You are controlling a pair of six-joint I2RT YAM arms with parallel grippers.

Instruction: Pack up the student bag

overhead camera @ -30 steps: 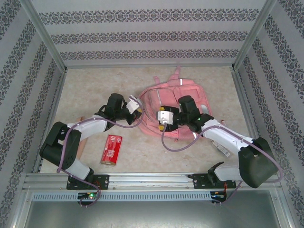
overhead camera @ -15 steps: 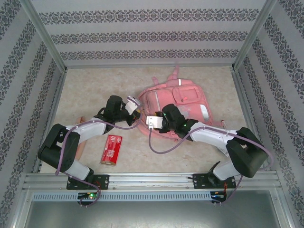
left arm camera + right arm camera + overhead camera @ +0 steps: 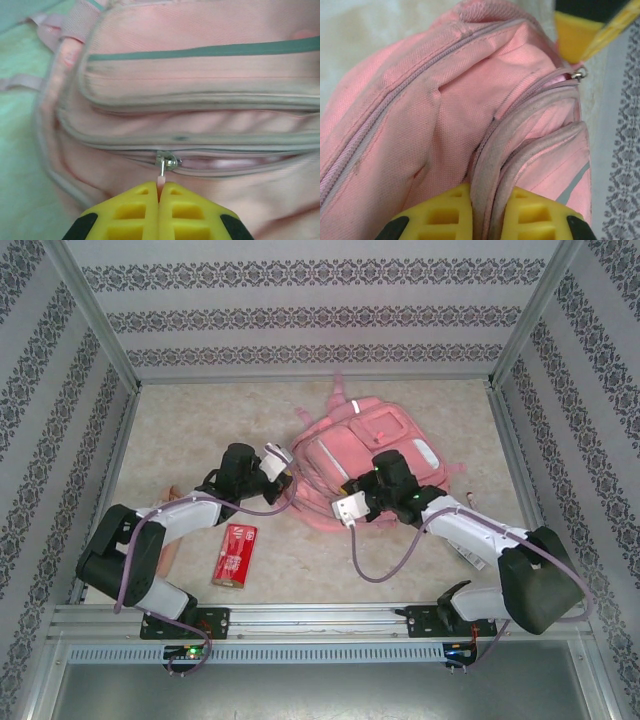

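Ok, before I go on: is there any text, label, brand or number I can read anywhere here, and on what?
Nothing here is legible.
red packet: white print on its face, too small and blurred to read.
student bag: no lettering shows; its pale patch and reflective strip look plain.
walls: ornamental pattern, no words.

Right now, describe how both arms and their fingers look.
Both arms have white links and bulky black joints: the left arm, the right arm. A lilac cable loops along each. The fingers are yellow moulded blocks with square pockets and black bases: left fingers, right fingers.
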